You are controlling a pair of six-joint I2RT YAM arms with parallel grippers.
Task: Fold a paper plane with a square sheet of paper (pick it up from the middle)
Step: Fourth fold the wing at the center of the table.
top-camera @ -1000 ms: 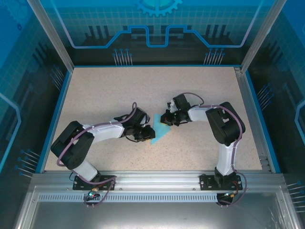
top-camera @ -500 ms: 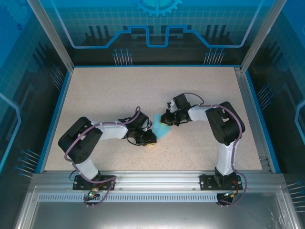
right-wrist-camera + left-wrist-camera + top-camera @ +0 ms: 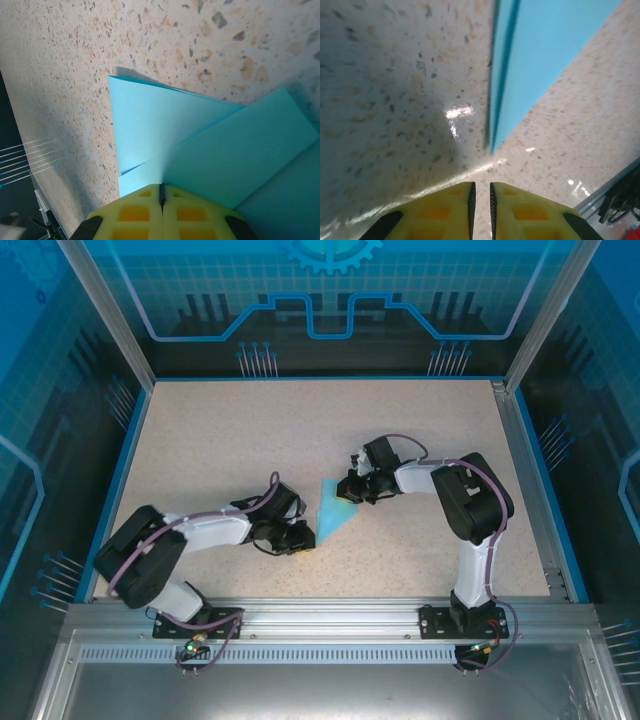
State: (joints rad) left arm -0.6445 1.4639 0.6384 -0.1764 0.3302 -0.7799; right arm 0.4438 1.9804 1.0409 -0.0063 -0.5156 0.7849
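The sheet of paper (image 3: 330, 508) lies mid-table, light blue and folded into a layered triangle with its point toward the near edge. My right gripper (image 3: 347, 490) is shut, its tips resting on the paper's far right part. In the right wrist view the folded layers (image 3: 165, 125) run under the closed yellow fingertips (image 3: 161, 192); whether a layer is pinched I cannot tell. My left gripper (image 3: 305, 537) sits just left of the paper's near tip, off it. In the left wrist view its jaws (image 3: 481, 192) stand slightly apart over bare table, with the paper's point (image 3: 540, 55) ahead.
The speckled table (image 3: 220, 440) is walled by a blue rim (image 3: 125, 455) and clear panels. A metal rail (image 3: 320, 615) with both arm bases runs along the near edge.
My left gripper has drawn back off the paper toward the near left, uncovering the paper's near tip. The right gripper has stayed put on the paper.
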